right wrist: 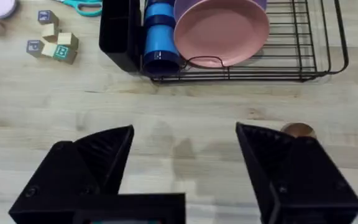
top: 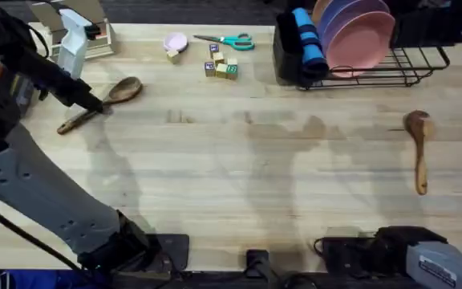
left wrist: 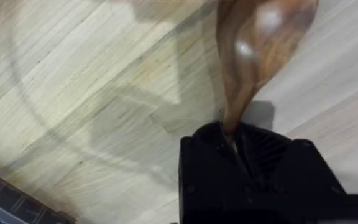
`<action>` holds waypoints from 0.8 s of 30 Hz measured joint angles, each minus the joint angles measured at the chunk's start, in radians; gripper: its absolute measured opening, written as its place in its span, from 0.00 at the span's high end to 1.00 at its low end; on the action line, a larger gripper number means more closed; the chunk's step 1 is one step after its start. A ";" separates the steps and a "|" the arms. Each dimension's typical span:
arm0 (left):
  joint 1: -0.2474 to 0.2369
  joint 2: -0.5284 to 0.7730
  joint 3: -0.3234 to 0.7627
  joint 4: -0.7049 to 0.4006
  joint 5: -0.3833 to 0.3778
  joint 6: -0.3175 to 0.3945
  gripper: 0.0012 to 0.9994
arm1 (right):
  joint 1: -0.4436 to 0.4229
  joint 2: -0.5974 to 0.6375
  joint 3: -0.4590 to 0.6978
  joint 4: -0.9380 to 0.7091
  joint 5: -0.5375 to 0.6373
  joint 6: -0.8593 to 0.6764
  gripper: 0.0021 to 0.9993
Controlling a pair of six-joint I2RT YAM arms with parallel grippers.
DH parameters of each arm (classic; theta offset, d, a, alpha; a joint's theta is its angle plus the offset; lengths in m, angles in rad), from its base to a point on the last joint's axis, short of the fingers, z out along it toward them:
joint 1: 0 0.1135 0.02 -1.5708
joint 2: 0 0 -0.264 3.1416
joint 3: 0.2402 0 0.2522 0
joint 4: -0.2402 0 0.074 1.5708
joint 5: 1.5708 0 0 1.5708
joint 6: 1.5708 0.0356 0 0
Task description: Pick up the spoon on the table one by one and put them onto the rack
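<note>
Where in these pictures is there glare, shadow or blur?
Left wrist view: bright glare spots on the spoon bowl, which looks soft, and a dark shadow behind the left tool. Overhead view: faint arm shadows on the table; the left arm is large and blurred. Right wrist view: the rack is sharp.

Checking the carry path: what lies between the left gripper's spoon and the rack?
In the overhead view, small blocks sit between the held spoon and rack; otherwise bare table.

Brown spoon [top: 109, 102] in my black left gripper [top: 95, 104]; pale grained table [top: 231, 177]; black rack [top: 391, 72], pink plates [top: 359, 32], blue cup [top: 307, 40].
</note>
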 joint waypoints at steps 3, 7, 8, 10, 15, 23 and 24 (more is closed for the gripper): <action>-0.001 0.000 0.000 -0.001 0.000 0.000 0.95 | 0.000 0.000 0.000 0.000 0.000 0.000 0.00; -0.008 0.000 0.006 -0.007 -0.009 -0.009 0.96 | 0.000 0.000 0.000 0.000 0.000 0.000 0.00; -0.012 0.000 0.008 -0.010 -0.015 -0.013 0.96 | 0.000 0.000 0.000 0.000 0.000 0.000 0.00; -0.025 0.002 0.016 -0.019 -0.026 -0.024 0.96 | 0.000 0.000 0.000 0.000 0.000 0.000 0.00; -0.095 0.003 0.039 -0.044 -0.030 -0.045 0.96 | 0.000 0.000 0.000 0.000 0.000 0.000 0.00; -0.255 -0.025 0.108 -0.063 -0.014 -0.082 0.96 | 0.000 0.000 0.000 0.000 0.000 0.000 0.00; -0.275 -0.039 0.111 -0.063 -0.014 -0.090 0.96 | 0.000 0.000 0.000 0.000 0.000 0.000 0.00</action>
